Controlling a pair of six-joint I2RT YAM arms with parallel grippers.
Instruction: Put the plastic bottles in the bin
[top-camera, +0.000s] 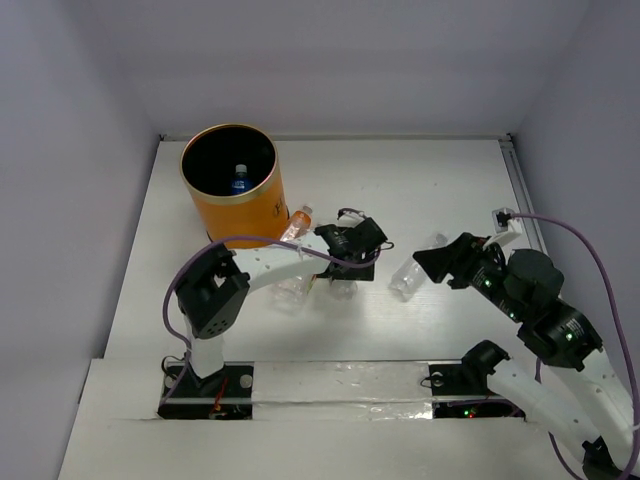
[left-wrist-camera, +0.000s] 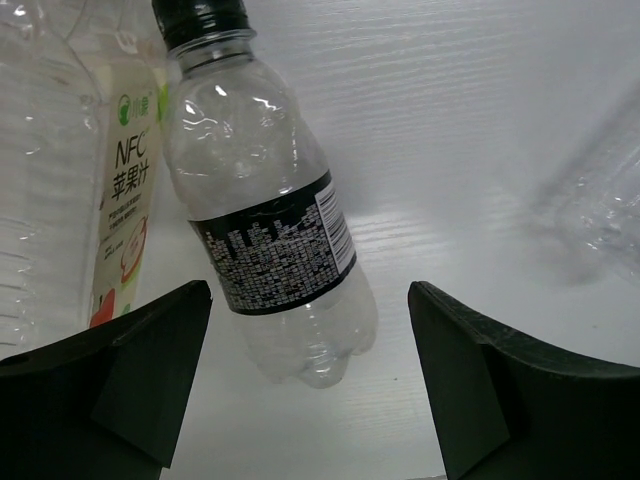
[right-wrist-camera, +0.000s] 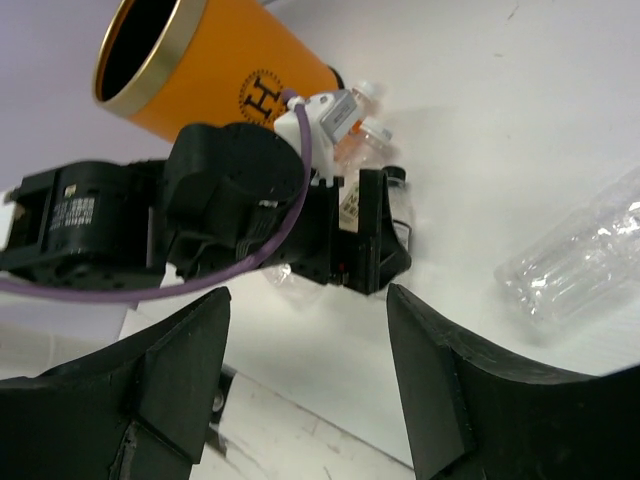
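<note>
- Left gripper (left-wrist-camera: 305, 320): fingers are seen spread wide; a dark-labelled bottle (left-wrist-camera: 270, 240) is found lying between them, gripped by neither.
- Right gripper (right-wrist-camera: 305, 300): fingers are held apart, nothing clasped; a clear bottle (right-wrist-camera: 575, 265) is noted nearby.
- A blue-labelled bottle (top-camera: 239, 181) is observed inside the bin (top-camera: 240, 215).

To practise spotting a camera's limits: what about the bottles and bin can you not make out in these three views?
- Top view: the left arm covers part of the bottles beneath it, so their count is unclear.
- Top view: the blue bottle in the bin is too small to read.
- Left wrist: the clear bottle on the right is blurred and cut off by the edge.
- Right wrist: the bin's contents are hidden behind its rim.
</note>
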